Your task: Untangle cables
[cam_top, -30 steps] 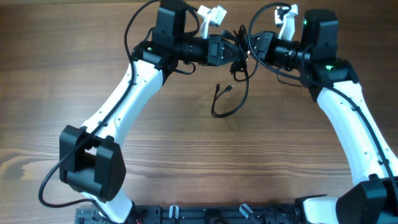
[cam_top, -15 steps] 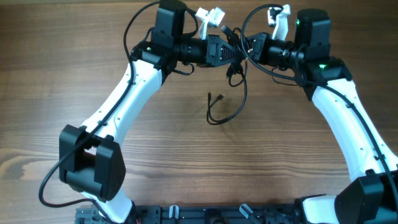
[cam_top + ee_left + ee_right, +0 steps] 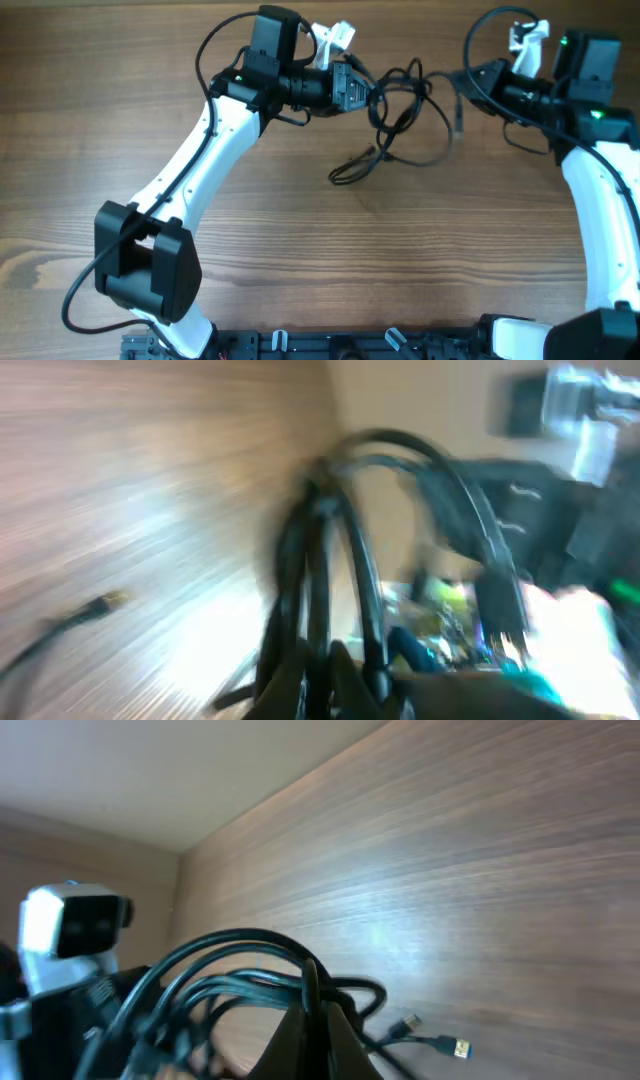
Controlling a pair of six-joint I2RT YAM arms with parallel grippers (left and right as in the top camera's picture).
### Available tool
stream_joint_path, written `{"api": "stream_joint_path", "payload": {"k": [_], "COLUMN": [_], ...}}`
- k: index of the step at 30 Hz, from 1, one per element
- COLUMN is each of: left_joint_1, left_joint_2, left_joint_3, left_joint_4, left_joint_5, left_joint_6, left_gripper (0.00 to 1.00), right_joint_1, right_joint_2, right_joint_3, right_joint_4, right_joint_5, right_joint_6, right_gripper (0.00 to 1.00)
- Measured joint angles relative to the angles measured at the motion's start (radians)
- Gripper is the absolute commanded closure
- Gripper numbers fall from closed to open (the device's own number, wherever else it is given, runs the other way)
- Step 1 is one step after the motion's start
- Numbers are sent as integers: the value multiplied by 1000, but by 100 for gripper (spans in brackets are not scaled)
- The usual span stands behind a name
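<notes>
The wooden counter (image 3: 320, 260) is bare wood grain at its near side. The left arm (image 3: 195, 165) slants across it from the near left corner. The right arm (image 3: 600, 220) runs up the right edge.

Farther out, around the middle of the counter, is the lowest part of the cables (image 3: 405, 115). It is a narrow black loop trailing toward the near left, and whether it rests on the wood or hangs just above it cannot be told from overhead. The right wrist view shows a gold-tipped plug (image 3: 455, 1046) and a second plug end beside it, lying low against the wood.

Beyond the loop the cords gather into a loose tangle of overlapping loops, strung between the two arms near the far edge. One strand drops straight down on the tangle's right side.

The left end effector (image 3: 362, 90) points right, with its fingers pinched shut on the left end of the tangle. Its own wrist view is heavily blurred but shows several black strands rising from between the closed fingers.

The right end effector (image 3: 472, 77) points left, well apart from the left one. It is also clamped shut on the cords, and its wrist view shows several strands arching up and away from the closed fingertips (image 3: 305, 995).
</notes>
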Motion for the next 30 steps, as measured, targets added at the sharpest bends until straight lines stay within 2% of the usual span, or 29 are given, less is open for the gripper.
{"api": "stream_joint_path", "payload": {"k": [3, 7, 10, 13, 15, 17, 18, 19, 23, 25, 27, 30], "left_joint_1": [-1, 5, 14, 16, 16, 16, 16, 16, 14, 14, 15, 27], "left_joint_2": [0, 0, 0, 0, 0, 0, 0, 0, 0, 0, 0, 0], "left_joint_3": [0, 0, 0, 0, 0, 0, 0, 0, 0, 0, 0, 0], "left_joint_4": [-98, -176, -187, -176, -166, -164, -164, -164, -164, -150, -87, -2], "left_joint_5": [-135, -233, -224, -130, -68, -25, -11, -2, 23, 26, 33, 37], "left_joint_6": [13, 91, 174, 264, 294, 314, 319, 322, 331, 316, 207, -51], "left_gripper": [96, 96, 96, 96, 96, 96, 96, 96, 96, 96, 96, 96], "right_joint_1": [-20, -82, -104, -101, -96, -79, -63, -47, 77, 126, 175, 193], "right_joint_2": [-44, -98, -105, -97, -88, -79, -78, -78, -78, -78, -78, -76], "right_joint_3": [0, 0, 0, 0, 0, 0, 0, 0, 0, 0, 0, 0], "right_joint_4": [-32, -30, -29, -40, -47, -53, -54, -53, -54, -58, -78, -127], "right_joint_5": [19, 52, 82, 93, 72, 11, -28, -56, -121, -126, -113, -83], "right_joint_6": [-21, -36, -41, -48, -72, -132, -166, -189, -270, -286, -298, -317], "right_gripper": [96, 96, 96, 95, 85, 69, 64, 62, 61, 61, 61, 61]}}
